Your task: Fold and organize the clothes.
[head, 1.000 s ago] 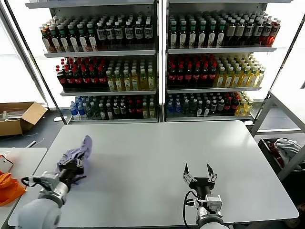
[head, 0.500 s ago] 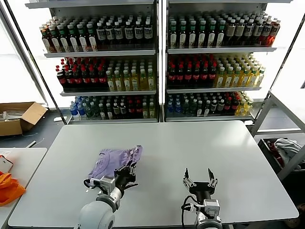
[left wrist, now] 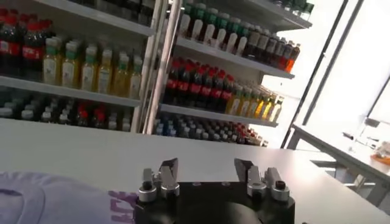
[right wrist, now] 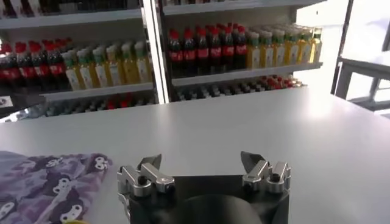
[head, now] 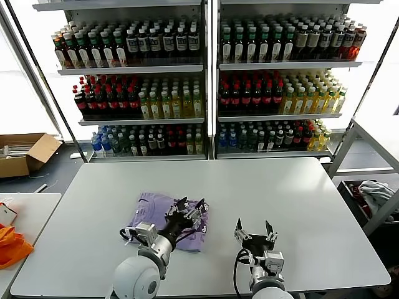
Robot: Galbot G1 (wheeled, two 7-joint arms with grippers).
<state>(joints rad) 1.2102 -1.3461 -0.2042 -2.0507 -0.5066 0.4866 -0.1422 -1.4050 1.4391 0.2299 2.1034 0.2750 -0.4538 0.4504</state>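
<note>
A lavender T-shirt lies in a loose fold on the white table, left of centre, with dark print showing along its right edge. My left gripper stands open well above the shirt's right part, nothing between its fingers. In the left wrist view the left gripper shows a wide gap, with the shirt beside it. My right gripper hovers open over bare table to the shirt's right. In the right wrist view the right gripper holds nothing and the printed shirt lies off to one side.
Shelves of bottles stand behind the table. An orange cloth lies on a side table at the left, near a cardboard box on the floor. A rack with a grey-white bundle stands at the right.
My left gripper carried the shirt from the table's left edge toward the centre, laid it down and opened. The right gripper shifted slightly left and stayed open.
</note>
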